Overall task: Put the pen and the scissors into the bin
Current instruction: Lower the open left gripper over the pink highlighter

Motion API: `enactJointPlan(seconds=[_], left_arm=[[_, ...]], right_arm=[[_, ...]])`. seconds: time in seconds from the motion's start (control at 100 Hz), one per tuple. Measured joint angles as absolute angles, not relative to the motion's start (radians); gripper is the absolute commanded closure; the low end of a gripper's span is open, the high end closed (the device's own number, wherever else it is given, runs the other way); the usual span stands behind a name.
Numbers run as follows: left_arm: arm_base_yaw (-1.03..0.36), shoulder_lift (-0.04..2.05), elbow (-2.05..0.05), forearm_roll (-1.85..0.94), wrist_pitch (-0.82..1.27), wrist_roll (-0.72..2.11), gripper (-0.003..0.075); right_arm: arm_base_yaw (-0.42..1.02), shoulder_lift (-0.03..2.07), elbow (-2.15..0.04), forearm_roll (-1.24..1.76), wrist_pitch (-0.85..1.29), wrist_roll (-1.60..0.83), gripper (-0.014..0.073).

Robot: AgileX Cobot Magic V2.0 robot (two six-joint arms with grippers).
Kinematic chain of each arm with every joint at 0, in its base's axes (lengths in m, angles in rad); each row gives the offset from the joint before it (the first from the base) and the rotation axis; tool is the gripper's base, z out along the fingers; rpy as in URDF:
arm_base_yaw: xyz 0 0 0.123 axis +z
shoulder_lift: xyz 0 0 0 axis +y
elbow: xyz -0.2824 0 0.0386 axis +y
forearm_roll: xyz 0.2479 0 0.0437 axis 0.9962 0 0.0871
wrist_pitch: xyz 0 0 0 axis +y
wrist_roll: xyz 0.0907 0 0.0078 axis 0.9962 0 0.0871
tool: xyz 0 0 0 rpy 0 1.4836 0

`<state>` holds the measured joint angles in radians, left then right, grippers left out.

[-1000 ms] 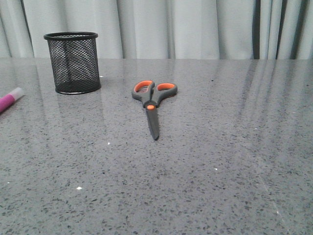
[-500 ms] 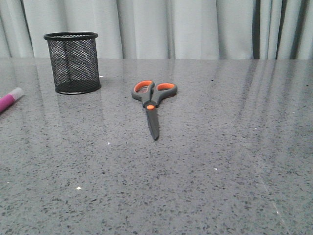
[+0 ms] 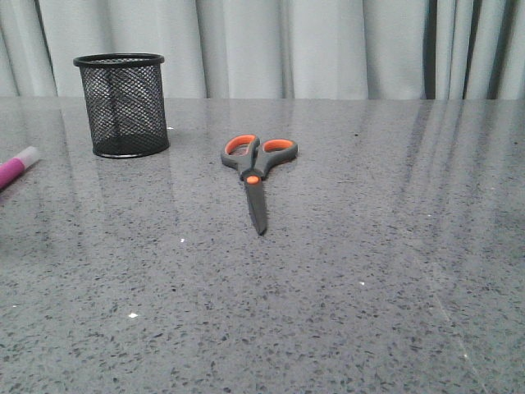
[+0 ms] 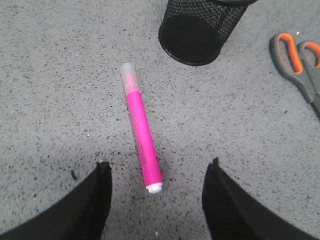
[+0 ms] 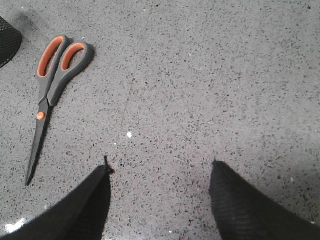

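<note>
The magenta pen [image 4: 141, 139] lies flat on the grey speckled table, its pale cap toward the bin; only its cap end [image 3: 16, 167] shows at the front view's left edge. My left gripper [image 4: 159, 167] hangs open above the pen's rear end, touching nothing. The black mesh bin [image 3: 120, 104] stands upright at the back left, also seen as bin [image 4: 200, 27]. The grey scissors [image 3: 256, 171] with orange-lined loops lie shut mid-table, blades toward me, and scissors [image 5: 52, 92] show again. My right gripper [image 5: 161, 167] is open over bare table beside the scissors.
A pale curtain [image 3: 328, 45] closes off the far edge of the table [image 3: 369, 271]. Neither arm shows in the front view.
</note>
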<state>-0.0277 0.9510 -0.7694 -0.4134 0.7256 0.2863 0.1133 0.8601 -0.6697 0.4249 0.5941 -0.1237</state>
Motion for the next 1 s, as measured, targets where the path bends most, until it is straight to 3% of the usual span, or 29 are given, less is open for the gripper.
enactJointPlan(seconds=[0.52,1.0], left_arm=[[-0.028,1.350,-1.013,-0.412,0.872,0.334,0.0310],[-0.035,1.527,-1.104,-0.382,0.903,0.334,0.0311]], right_arm=[[0.113,0.860,-0.670,0.423,0.612,-0.141,0.0194],[0.113,0.860,-0.670,0.423,0.614,-0.148,0.0194]])
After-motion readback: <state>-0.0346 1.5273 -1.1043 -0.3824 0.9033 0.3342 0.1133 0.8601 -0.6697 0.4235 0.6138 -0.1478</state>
